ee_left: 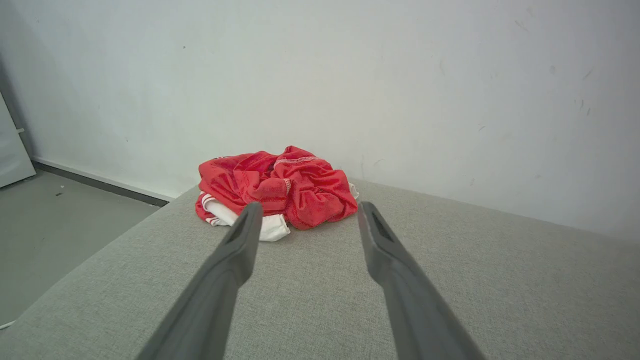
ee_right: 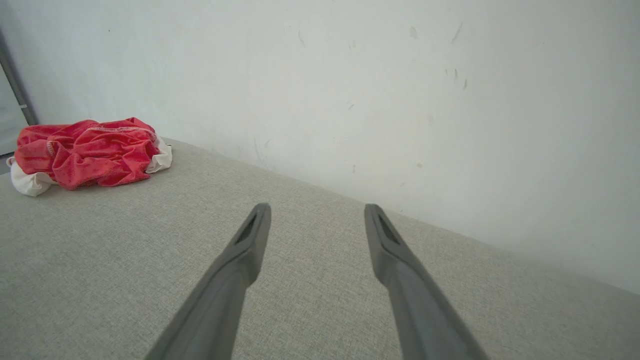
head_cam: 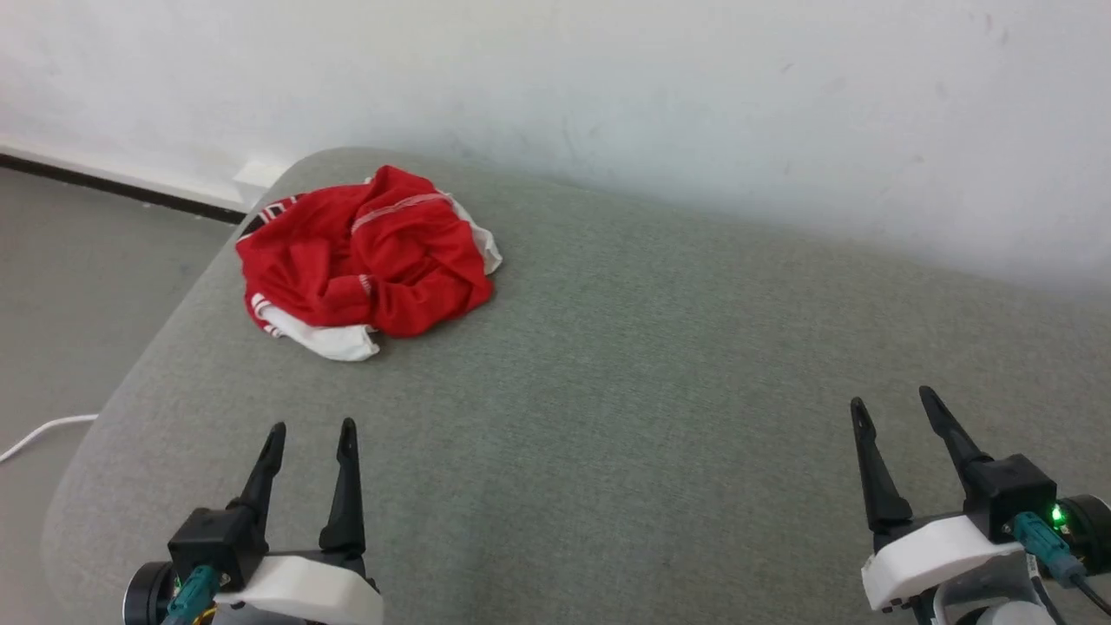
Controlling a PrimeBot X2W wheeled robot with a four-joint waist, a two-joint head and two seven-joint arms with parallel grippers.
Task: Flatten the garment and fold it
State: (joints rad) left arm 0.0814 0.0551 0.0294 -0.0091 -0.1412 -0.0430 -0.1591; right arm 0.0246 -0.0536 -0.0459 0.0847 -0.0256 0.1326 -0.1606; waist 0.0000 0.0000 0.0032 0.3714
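The garment (head_cam: 364, 260) lies crumpled in a red heap with white sleeve edges and striped trim, at the far left corner of the grey cushioned surface (head_cam: 651, 365). Its print is hidden in the folds. My left gripper (head_cam: 312, 430) stands open near the front left, well short of the garment (ee_left: 280, 192), with nothing between its fingers. At the front right my right gripper (head_cam: 894, 404) is open and empty, far from the garment (ee_right: 85, 152), which sits at the upper left of the right wrist view.
A white wall (head_cam: 694, 104) runs right behind the surface. The surface's rounded left edge drops to a grey floor (head_cam: 78, 286), where a white cable (head_cam: 43, 431) lies. A dark baseboard (head_cam: 113, 187) lines the wall.
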